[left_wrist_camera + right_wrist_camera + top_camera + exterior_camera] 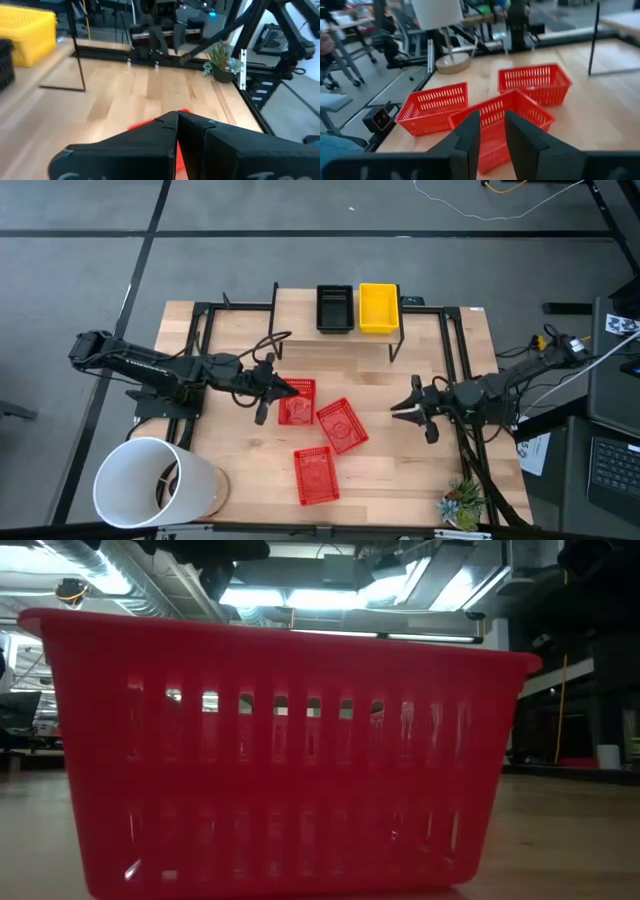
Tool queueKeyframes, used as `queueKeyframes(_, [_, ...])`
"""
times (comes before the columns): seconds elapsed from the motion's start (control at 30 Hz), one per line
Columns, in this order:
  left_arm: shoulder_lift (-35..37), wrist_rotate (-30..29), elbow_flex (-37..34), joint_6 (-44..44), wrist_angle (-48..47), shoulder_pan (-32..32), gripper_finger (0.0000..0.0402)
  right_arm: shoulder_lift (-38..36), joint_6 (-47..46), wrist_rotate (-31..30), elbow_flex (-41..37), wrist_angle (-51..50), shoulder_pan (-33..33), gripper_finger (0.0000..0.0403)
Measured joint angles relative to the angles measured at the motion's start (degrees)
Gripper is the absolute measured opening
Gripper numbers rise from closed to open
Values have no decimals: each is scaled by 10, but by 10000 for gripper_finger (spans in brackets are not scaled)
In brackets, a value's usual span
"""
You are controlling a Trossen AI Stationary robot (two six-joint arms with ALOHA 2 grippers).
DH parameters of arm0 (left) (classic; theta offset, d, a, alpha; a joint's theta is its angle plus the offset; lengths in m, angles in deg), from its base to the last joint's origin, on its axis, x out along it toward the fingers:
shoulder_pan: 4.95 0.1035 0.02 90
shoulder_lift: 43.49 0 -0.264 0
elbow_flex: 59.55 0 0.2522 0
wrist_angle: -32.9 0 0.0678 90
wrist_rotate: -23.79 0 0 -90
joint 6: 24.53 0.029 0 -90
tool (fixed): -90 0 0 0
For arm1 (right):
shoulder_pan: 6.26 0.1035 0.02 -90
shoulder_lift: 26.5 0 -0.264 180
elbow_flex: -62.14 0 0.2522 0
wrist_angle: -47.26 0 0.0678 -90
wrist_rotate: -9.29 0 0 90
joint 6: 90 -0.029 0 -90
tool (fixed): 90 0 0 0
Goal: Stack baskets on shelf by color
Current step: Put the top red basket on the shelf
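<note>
Three red baskets lie near the table's middle: one (297,402) at my left gripper, one (342,425) beside it, and one (316,475) toward the near edge, filling the low view (280,750). A black basket (335,308) and a yellow basket (378,308) sit side by side on the shelf (300,310) at the far edge. My left gripper (284,388) is shut above the leftmost red basket. My right gripper (405,408) hovers open to the right of the red baskets (505,120), pointing at them and touching nothing. My left gripper hovers over the leftmost red basket. The fingers (195,130) come nearly level from the table's left. They touch nothing. The basket is on the table.
A lamp with a large white shade stands at the near left corner. A small potted plant (462,502) stands at the near right corner. Bare wood lies between the shelf and the red baskets (350,360). The shelf's thin black legs (80,65) stand on the tabletop.
</note>
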Motion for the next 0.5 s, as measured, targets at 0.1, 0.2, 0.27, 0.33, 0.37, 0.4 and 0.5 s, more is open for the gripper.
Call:
queueKeyframes(0.1, [0, 10, 0, -24, -23, 0, 0, -16, 51, 61, -31, 39, -51, 88])
queueKeyframes(0.2, [0, 10, 0, -33, -21, 0, 0, -30, 113, 115, -42, 49, -108, 88])
queueKeyframes(0.27, [0, 11, 0, -35, -21, 0, 0, -40, 150, 152, -49, 49, -142, 88])
queueKeyframes(0.33, [0, 12, 0, -40, -21, 0, 0, -51, 165, 182, -57, 48, -166, 88])
queueKeyframes(0.37, [0, 12, 0, -44, -21, -1, 0, -56, 166, 185, -63, 47, -175, 88])
queueKeyframes(0.4, [0, 11, 0, -48, -22, -3, 0, -62, 164, 183, -68, 44, -181, 88])
queueKeyframes(0.5, [0, 12, 0, -49, -22, -3, 0, -80, 140, 147, -71, -8, -190, 88])
